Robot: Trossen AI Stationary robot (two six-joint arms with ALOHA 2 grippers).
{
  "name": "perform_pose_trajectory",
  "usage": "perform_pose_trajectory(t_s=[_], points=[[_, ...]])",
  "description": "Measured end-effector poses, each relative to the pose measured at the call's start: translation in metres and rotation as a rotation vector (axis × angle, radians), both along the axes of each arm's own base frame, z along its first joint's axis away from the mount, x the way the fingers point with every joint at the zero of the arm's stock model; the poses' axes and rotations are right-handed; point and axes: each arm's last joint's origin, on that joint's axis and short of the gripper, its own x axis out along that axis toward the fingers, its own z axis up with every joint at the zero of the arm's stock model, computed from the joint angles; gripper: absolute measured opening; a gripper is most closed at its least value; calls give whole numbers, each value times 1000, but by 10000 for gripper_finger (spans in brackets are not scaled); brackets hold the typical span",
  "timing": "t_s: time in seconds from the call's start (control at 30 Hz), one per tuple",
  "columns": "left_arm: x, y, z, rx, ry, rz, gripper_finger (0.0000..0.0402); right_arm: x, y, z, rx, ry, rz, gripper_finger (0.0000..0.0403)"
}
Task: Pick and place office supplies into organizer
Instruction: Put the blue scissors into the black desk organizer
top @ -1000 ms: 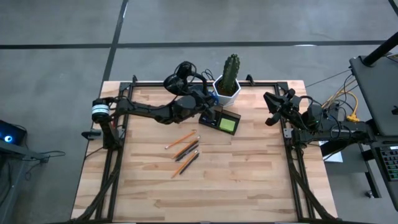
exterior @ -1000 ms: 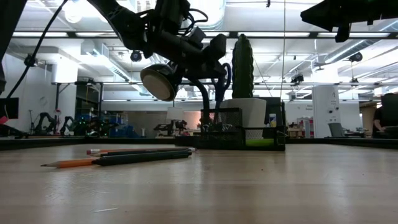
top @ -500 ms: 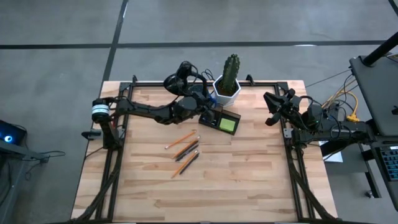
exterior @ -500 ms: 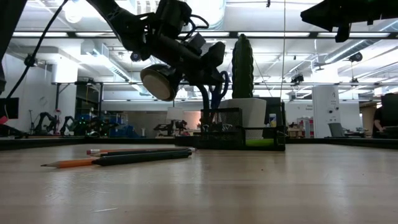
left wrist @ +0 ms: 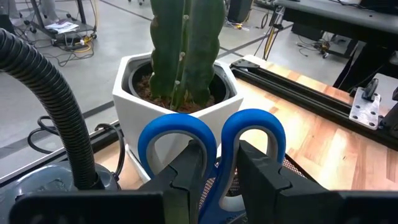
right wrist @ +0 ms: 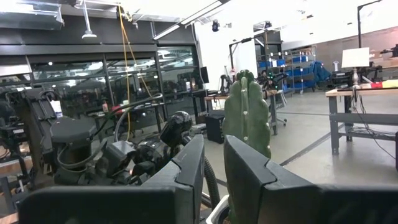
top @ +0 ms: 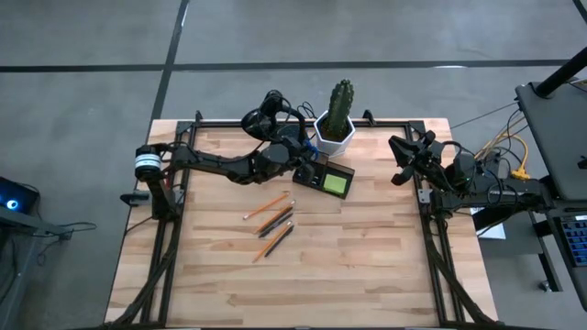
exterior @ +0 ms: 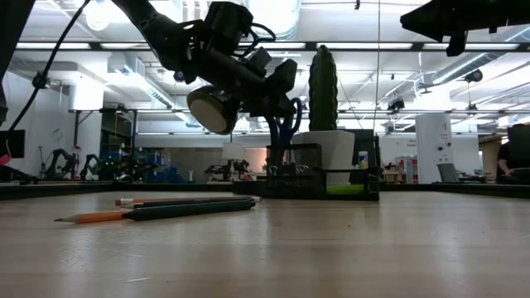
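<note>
My left gripper hangs over the left end of the dark organizer and is shut on the blue-handled scissors. Their two handle loops stick out past my fingertips toward the cactus pot; the blades are hidden below the gripper. A lime-green sticky-note pad lies in the organizer's right compartment. Five orange and dark pencils lie flat on the table near its middle, also seen in the low view. My right gripper waits raised at the table's right edge, fingers nearly together, holding nothing. My left gripper pinches the scissors between its two fingers at the spot where the two blue loops meet. The fingers come from the table's left, slanting slightly down. The loops stand beyond the fingertips; the gripper hides whether the blades touch the organizer.
A white hexagonal pot with a cactus stands just behind the organizer, close to my left gripper. A black desk lamp stands at the far edge, its round head beside my left arm. Bare wood lies toward the near edge.
My left gripper has tipped a little further downward and sunk slightly over the organizer, the scissors going with it, still held.
</note>
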Motion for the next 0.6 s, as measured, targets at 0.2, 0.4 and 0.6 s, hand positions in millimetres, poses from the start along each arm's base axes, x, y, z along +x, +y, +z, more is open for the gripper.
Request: perform_pose_trajectory(t_s=[0.2,0.4,0.6], points=[[0,0,0,0,2,0,72,0,0,0,0,0,0,53],[-1,0,-3,-2,24,0,105,0,0,0,0,0,0,53],[0,0,-3,-1,20,1,124,0,0,0,12,-8,4,53]])
